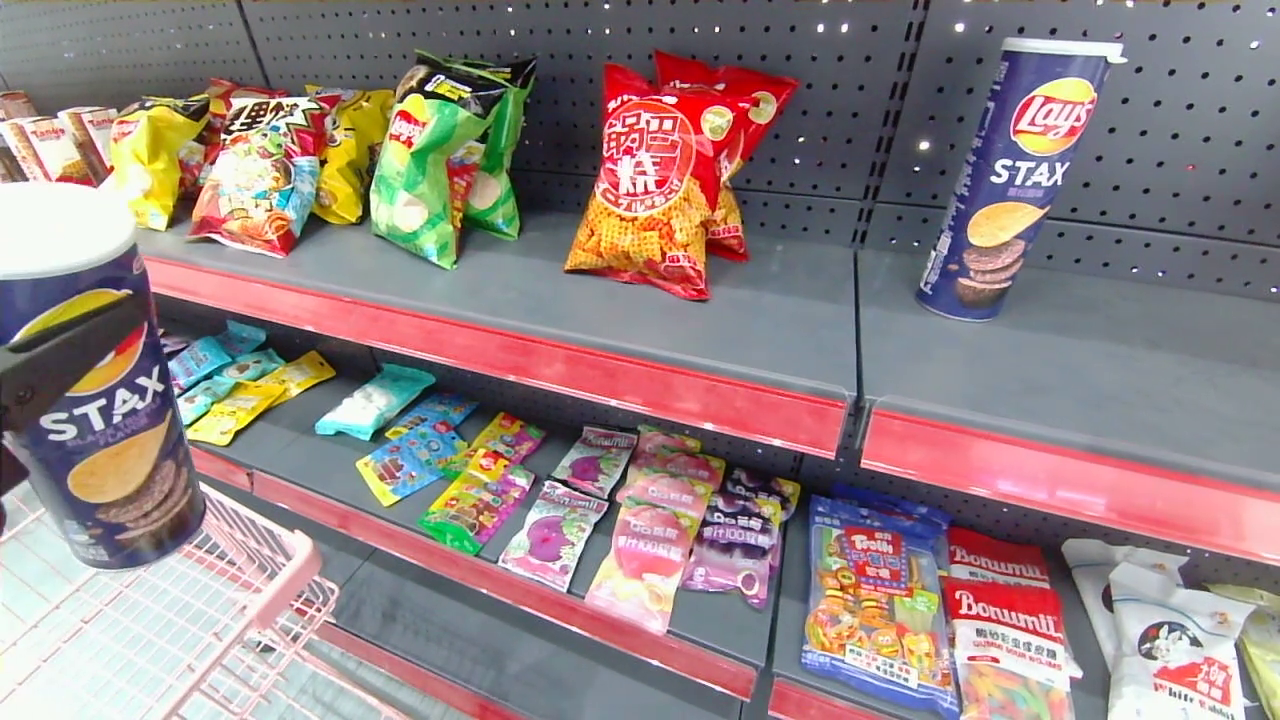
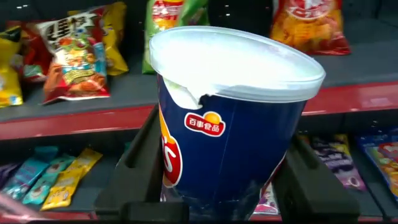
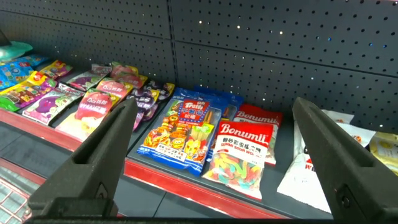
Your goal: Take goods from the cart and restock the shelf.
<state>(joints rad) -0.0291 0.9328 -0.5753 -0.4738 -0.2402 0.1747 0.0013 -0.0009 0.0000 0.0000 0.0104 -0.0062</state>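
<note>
Chip can [image 2: 239,68] clamped between left hand's [image 2: 224,180] 2 fingers, over cart [image 1: 270,590]; right hand [image 3: 214,162] spread.

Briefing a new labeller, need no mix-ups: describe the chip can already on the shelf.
Find the top grey shelf with the red front edge; go to its right section, past the divider. A tall dark-blue, white-lidded chip can stands there alone. Its twin sits in the left claw near the pink cart, off the shelf.
</note>
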